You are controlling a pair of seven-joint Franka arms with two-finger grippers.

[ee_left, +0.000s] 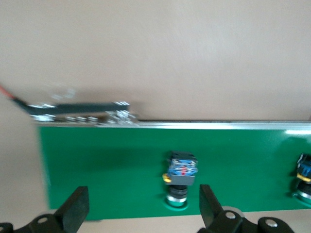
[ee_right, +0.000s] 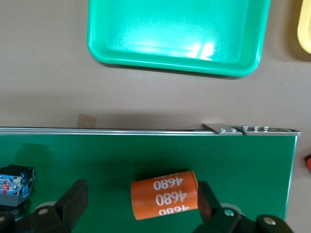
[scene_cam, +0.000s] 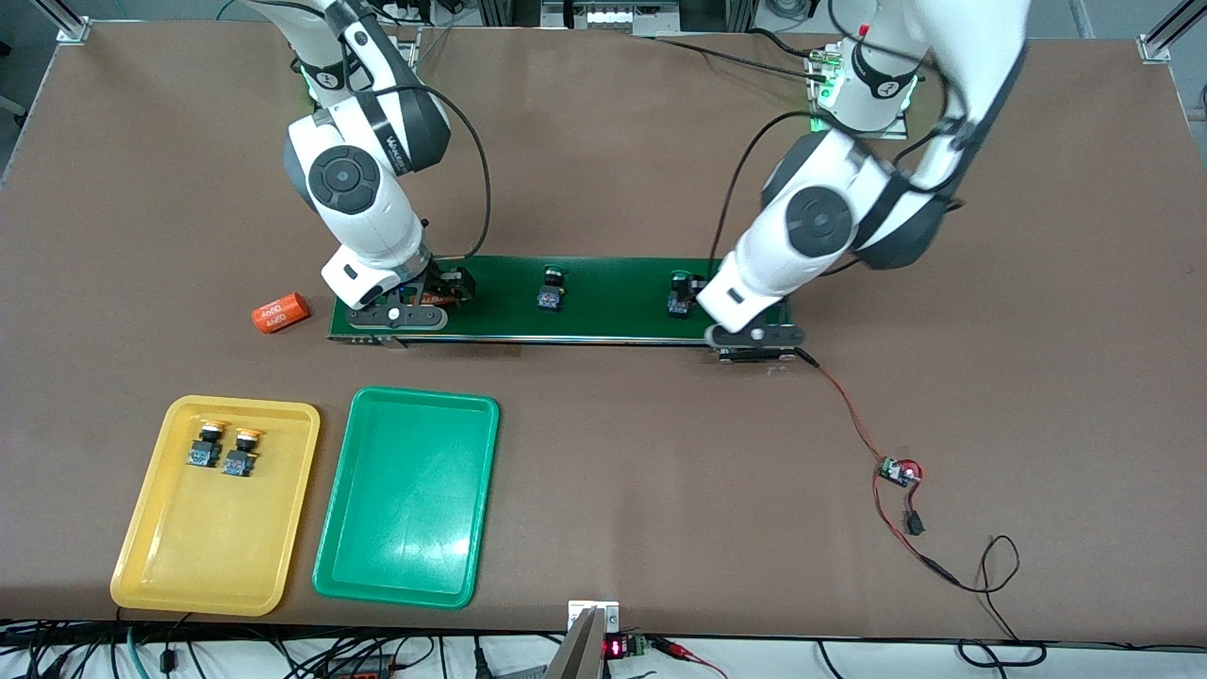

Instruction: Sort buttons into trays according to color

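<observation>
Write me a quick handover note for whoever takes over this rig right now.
Left pincer: open, over the belt, hovering above a green button without gripping it.
Right pincer: open, above an orange 4680 cylinder on the belt; not a button.
Done: both yellow buttons lie in the yellow tray.
Left: two green buttons, the second mid-belt, go to the green tray, which holds none. Another cylinder lies on the table beside the belt.
</observation>
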